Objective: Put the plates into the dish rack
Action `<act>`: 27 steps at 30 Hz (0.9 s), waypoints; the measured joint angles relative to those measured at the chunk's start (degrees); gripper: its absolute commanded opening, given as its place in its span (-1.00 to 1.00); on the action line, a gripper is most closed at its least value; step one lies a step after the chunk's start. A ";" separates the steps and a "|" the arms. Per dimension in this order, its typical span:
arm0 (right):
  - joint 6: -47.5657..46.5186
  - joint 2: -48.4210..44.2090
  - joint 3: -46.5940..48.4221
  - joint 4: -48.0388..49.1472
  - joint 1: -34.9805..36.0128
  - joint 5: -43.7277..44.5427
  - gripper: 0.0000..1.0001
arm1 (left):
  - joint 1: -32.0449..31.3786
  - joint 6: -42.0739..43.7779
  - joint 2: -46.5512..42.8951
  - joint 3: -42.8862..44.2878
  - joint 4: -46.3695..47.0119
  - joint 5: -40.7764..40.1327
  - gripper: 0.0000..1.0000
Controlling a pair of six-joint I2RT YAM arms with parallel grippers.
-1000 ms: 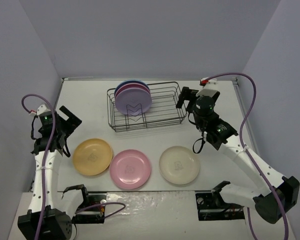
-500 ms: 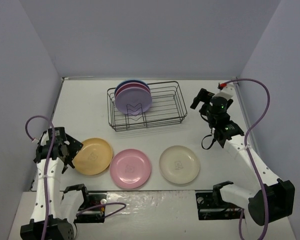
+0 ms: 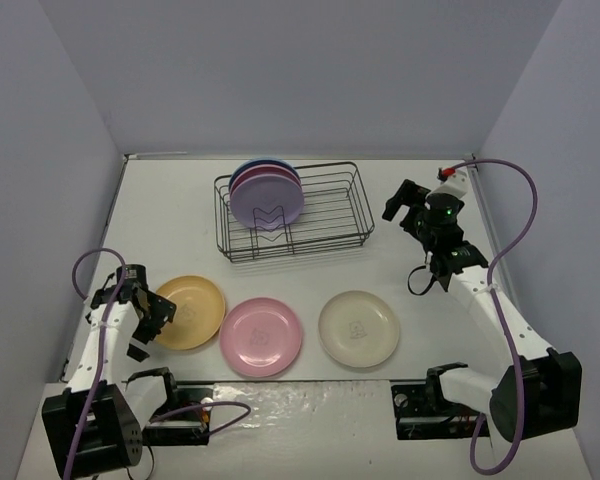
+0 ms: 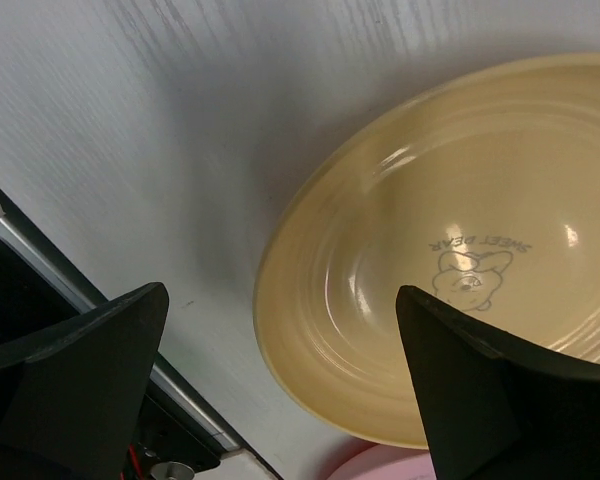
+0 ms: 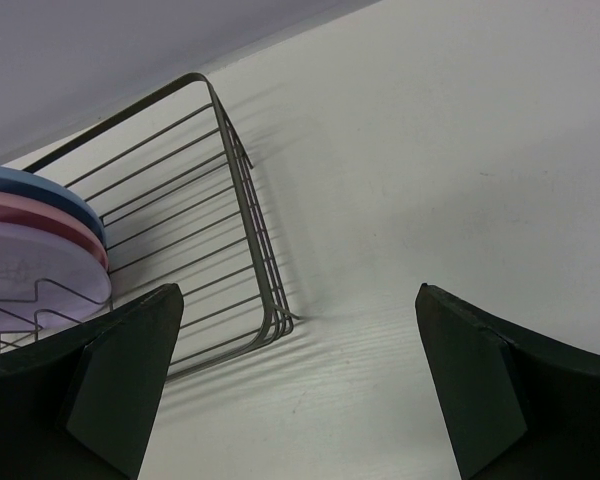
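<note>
The dish rack stands at the back of the table. At its left end three plates stand on edge: purple in front, pink between, blue behind. A yellow-orange plate, a pink plate and a cream plate lie flat in a row near the front. My left gripper is open and low at the yellow-orange plate's left rim, jaws astride it. My right gripper hangs open and empty right of the rack's end.
Grey walls close in the table on three sides. Both arm bases and their cables sit at the near edge. The right part of the rack holds nothing. A purple cable loops beside each arm.
My left arm has swung down and toward the front, bringing its open gripper to the yellow-orange plate's left rim. My right gripper has drawn back rightward from the rack's end.
</note>
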 measured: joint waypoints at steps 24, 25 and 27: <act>0.04 -2.35 -0.67 -0.04 -0.14 1.51 1.00 | 2.36 -5.09 4.63 -4.83 13.05 -2.05 -0.65; 0.04 -2.37 -0.67 -0.06 -0.14 1.72 1.00 | 2.42 -5.66 3.95 -5.13 13.19 -2.11 -0.72; 0.04 -2.56 -0.67 -0.20 -0.14 2.15 1.00 | 2.42 -6.78 2.70 -5.66 13.37 -1.70 -0.96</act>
